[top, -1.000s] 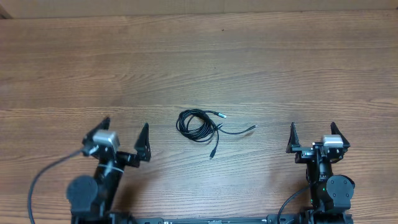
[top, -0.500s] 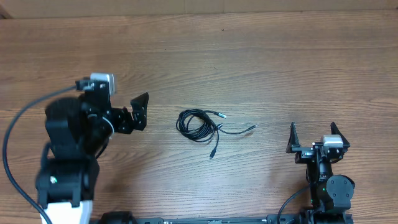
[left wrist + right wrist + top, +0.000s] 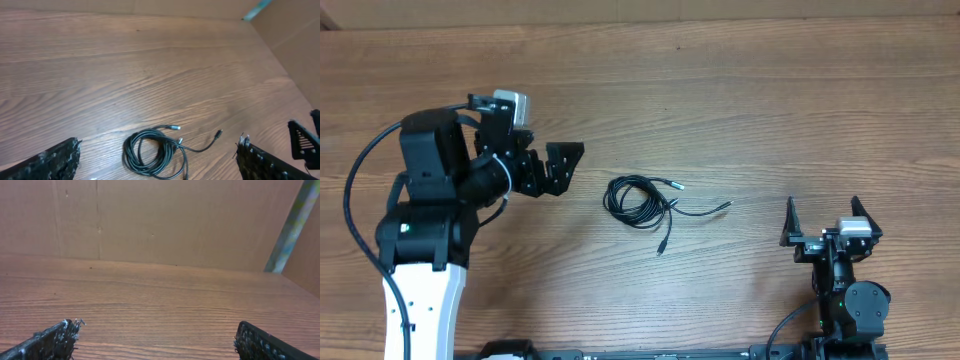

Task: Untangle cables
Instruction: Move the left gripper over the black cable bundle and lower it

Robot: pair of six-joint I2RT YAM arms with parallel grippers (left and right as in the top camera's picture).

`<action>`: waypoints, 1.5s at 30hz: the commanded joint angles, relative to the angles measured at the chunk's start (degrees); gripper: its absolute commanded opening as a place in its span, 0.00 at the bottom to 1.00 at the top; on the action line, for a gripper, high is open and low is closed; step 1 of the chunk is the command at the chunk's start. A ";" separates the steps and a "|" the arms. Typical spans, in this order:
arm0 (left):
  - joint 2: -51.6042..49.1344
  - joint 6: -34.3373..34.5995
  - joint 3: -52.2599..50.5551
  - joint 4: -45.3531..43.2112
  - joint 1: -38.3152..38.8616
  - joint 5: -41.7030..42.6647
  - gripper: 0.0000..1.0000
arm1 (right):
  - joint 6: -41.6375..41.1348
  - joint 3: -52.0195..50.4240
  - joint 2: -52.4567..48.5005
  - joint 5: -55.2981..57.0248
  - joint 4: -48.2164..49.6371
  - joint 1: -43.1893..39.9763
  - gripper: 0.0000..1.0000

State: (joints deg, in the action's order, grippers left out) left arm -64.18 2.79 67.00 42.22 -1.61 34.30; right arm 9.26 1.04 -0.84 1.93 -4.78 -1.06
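The cables (image 3: 636, 200) lie in the middle of the wooden table as one small black coil, with loose plug ends trailing right and toward the front. In the left wrist view the cables (image 3: 150, 152) show between and beyond my fingers (image 3: 50, 162). My left gripper (image 3: 572, 168) hovers open just left of the coil, pointing at it, with nothing in it. My right gripper (image 3: 823, 205) stands open at the front right, well away from the coil. In its own view the right gripper (image 3: 158, 326) frames only bare wood, and the cables are out of sight.
The wooden table (image 3: 720, 90) stretches back to a brown board wall (image 3: 150, 215). The left arm's white base and black feed wire (image 3: 360, 190) occupy the front left. A right-arm finger (image 3: 302, 145) shows at the left wrist view's right edge.
My left arm has swung from the front left up and to the right, bringing its open gripper close to the coil. The right arm and the cables have not moved.
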 commanded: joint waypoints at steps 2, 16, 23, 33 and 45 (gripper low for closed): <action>-1.42 -0.81 1.20 0.31 0.52 1.05 1.00 | 0.24 -0.59 0.68 0.09 0.11 -0.13 1.00; -5.79 0.44 1.20 4.28 8.61 -15.30 1.00 | 0.22 -0.59 0.68 0.09 0.11 -0.13 1.00; -9.40 0.66 1.20 4.72 9.46 -15.23 1.00 | 0.22 -0.59 0.68 0.09 0.13 -0.13 1.00; -12.41 0.63 1.20 6.01 10.19 -15.26 1.00 | 0.22 -0.59 0.68 0.09 0.13 -0.13 1.00; -16.57 0.68 1.20 5.07 15.04 -16.94 1.00 | 0.24 -0.59 0.68 0.09 0.13 -0.13 1.00</action>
State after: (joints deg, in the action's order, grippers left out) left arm -79.61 3.01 67.02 47.75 12.27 18.24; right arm 9.28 1.04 -0.84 1.91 -4.80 -1.04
